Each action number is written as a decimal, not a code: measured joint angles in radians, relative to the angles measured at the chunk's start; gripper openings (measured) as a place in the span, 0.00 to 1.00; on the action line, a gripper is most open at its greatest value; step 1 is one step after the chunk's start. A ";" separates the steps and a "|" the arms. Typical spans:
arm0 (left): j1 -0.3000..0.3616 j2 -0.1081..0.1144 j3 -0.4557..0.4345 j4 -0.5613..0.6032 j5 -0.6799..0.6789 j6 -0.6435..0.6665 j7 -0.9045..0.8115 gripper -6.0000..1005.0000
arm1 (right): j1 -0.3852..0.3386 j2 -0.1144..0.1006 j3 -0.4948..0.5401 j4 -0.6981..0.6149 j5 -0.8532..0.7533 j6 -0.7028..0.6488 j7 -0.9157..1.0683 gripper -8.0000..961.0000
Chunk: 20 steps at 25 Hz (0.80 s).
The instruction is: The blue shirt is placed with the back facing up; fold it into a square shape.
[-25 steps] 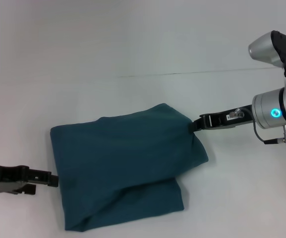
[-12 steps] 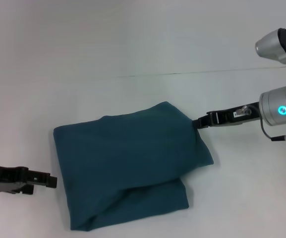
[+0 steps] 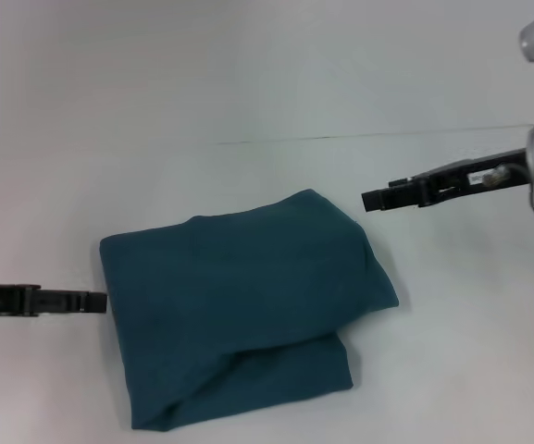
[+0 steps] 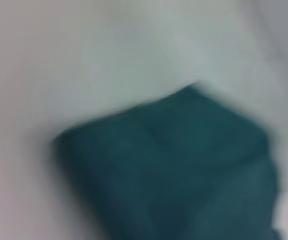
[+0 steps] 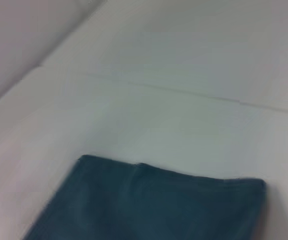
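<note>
The blue shirt [image 3: 248,314], a dark teal-blue soft cotton garment, is seen lying on the plain white table surface [image 3: 248,83] as a compact, roughly four-sided bundle. No sleeves, collar or lettering are visible; only plain fabric is presented. Two layers can be distinguished: an upper panel covering most of the bundle, and a lower layer protruding along the edge of the shirt nearest the robot. The outline is skewed rather than truly square, and the upper panel is not aligned with the layer beneath it.

The task is judged to be at or very near completion. The main folds appear to have been made. What may remain is only a tidying of the misaligned near edge; whether that is required cannot be determined.

The right gripper [image 3: 370,199] is positioned just beyond the far right corner of the shirt, apart from the fabric and apparently raised above the table. Nothing is held by it; its fingers appear drawn together, but this cannot be told with certainty.

The left gripper [image 3: 100,301] is positioned just beside the left edge of the shirt, with no cloth held between its fingers. Whether those fingers are parted or closed cannot be told.

In both wrist views only the shirt and table are shown, apart from a dark gripper tip at the left edge of the right wrist view.
</note>
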 joint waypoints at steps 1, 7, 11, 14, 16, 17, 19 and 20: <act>0.035 -0.009 -0.022 0.043 -0.081 0.067 0.091 0.85 | -0.016 0.002 0.006 -0.033 0.021 -0.035 -0.028 0.44; 0.163 -0.035 -0.108 0.080 -0.310 0.294 0.387 0.85 | -0.138 0.012 0.035 -0.166 0.190 -0.222 -0.230 0.77; 0.225 -0.058 -0.124 0.079 -0.332 0.342 0.476 0.85 | -0.208 0.025 0.036 -0.193 0.229 -0.290 -0.338 0.93; 0.257 -0.074 -0.116 0.080 -0.318 0.390 0.539 0.85 | -0.231 0.031 0.035 -0.192 0.227 -0.379 -0.410 0.96; 0.275 -0.082 -0.112 0.082 -0.316 0.401 0.559 0.85 | -0.245 0.035 0.036 -0.189 0.226 -0.434 -0.469 0.96; 0.286 -0.086 -0.109 0.082 -0.316 0.402 0.571 0.85 | -0.254 0.039 0.038 -0.188 0.226 -0.452 -0.498 0.96; 0.305 -0.091 -0.107 0.077 -0.316 0.403 0.596 0.85 | -0.272 0.047 0.043 -0.187 0.228 -0.468 -0.546 0.96; 0.312 -0.093 -0.106 0.076 -0.316 0.404 0.612 0.85 | -0.282 0.051 0.045 -0.187 0.229 -0.469 -0.567 0.96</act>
